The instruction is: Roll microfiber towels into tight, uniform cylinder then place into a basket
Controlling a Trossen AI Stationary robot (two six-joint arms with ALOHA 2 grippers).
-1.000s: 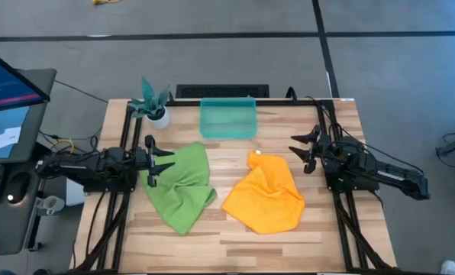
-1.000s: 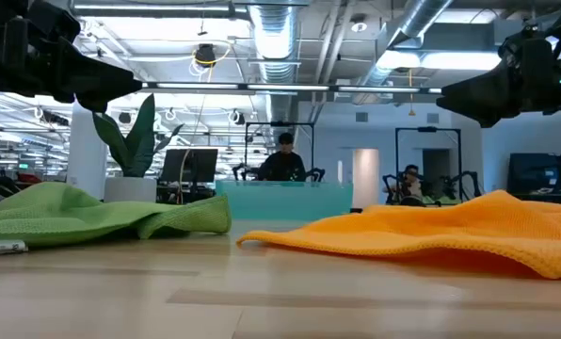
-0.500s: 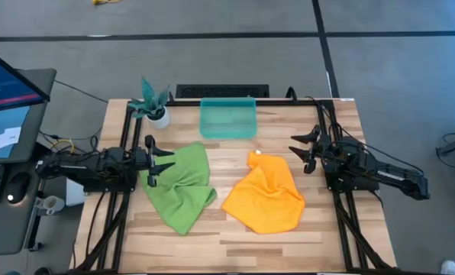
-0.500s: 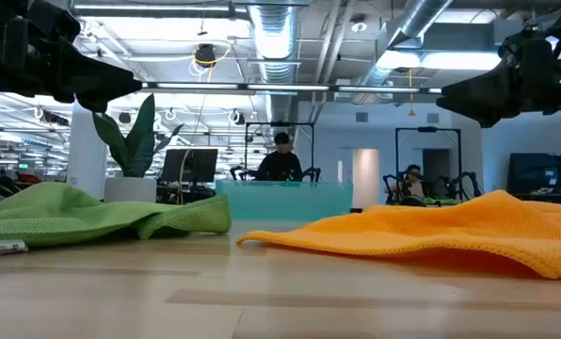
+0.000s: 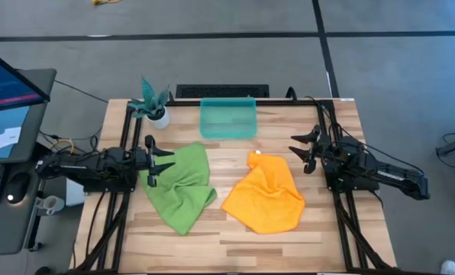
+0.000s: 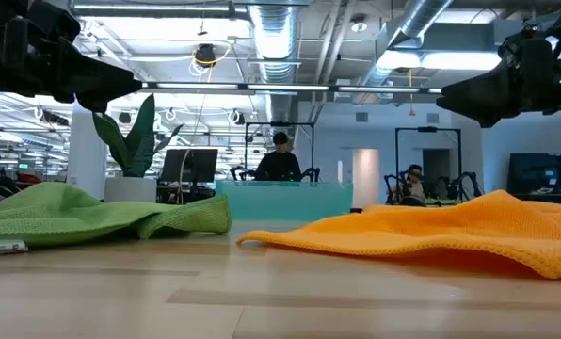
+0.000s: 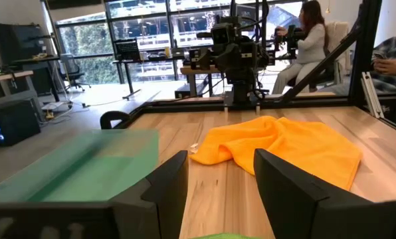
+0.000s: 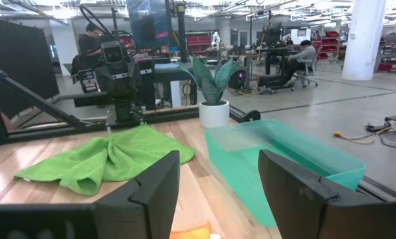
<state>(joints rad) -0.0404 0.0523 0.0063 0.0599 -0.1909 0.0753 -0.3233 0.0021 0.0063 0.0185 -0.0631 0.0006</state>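
The green towel (image 5: 180,186) lies crumpled on the left of the desk (image 5: 235,238) and the orange towel (image 5: 267,195) on the right, both unrolled, with the teal basket (image 5: 227,118) at the far edge between them. The left gripper (image 5: 153,160) hovers at the green towel's left edge and the right gripper (image 5: 307,150) just right of the orange one, each with jaws apart and holding nothing.

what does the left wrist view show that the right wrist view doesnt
Only the left wrist view shows the orange towel spread out, with the right arm behind it. Only the right wrist view shows the green towel spread out and the white pot with a plant. Both show the teal basket and their own open pincer at the bottom: left pincer, right pincer.
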